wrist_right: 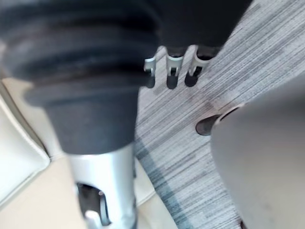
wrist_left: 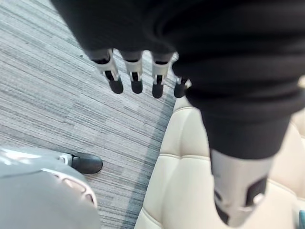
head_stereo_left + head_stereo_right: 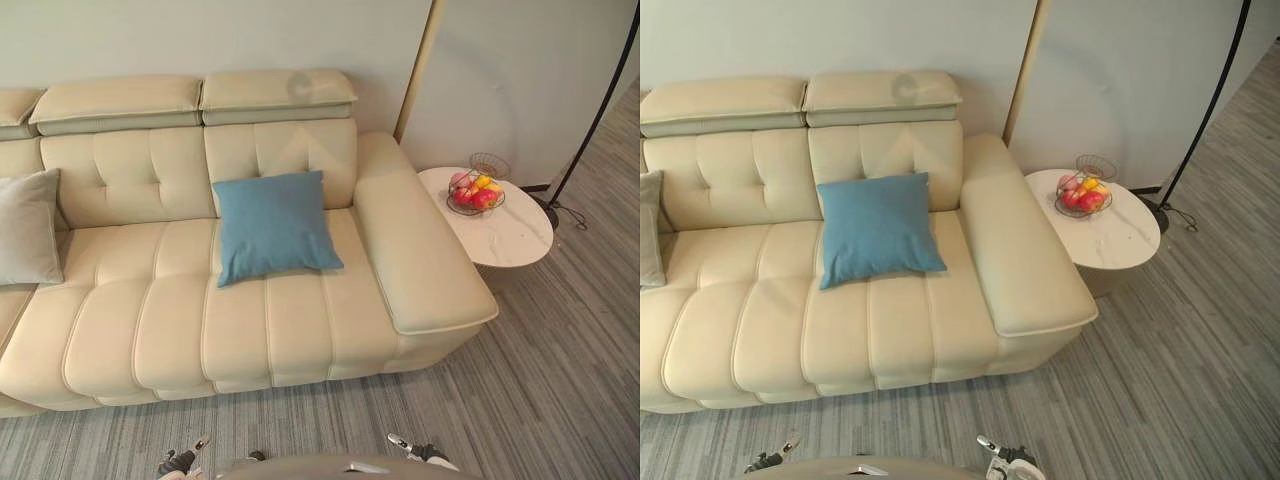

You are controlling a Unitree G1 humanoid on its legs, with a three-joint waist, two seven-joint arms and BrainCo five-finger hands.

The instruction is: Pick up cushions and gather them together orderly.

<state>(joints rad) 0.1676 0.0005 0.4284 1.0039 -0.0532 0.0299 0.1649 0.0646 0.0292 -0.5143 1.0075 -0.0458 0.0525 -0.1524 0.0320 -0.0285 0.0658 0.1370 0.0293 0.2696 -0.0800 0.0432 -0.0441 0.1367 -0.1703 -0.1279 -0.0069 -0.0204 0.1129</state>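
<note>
A blue cushion (image 3: 272, 225) leans against the backrest at the right end of the cream sofa (image 3: 150, 330). A grey cushion (image 3: 28, 228) rests against the backrest at the sofa's left, cut off by the view's edge. My left hand (image 3: 180, 462) hangs low in front of the sofa, its fingers (image 2: 110, 71) straight over the carpet and holding nothing. My right hand (image 3: 415, 450) hangs likewise by the sofa's front edge, its fingers (image 1: 172, 71) straight and empty. Both hands are far from the cushions.
A round white side table (image 3: 515, 235) stands right of the sofa's armrest (image 3: 420, 250), bearing a wire basket of fruit (image 3: 474, 193). A floor lamp's black pole (image 3: 600, 110) rises behind it. Grey striped carpet (image 3: 560, 380) spreads in front.
</note>
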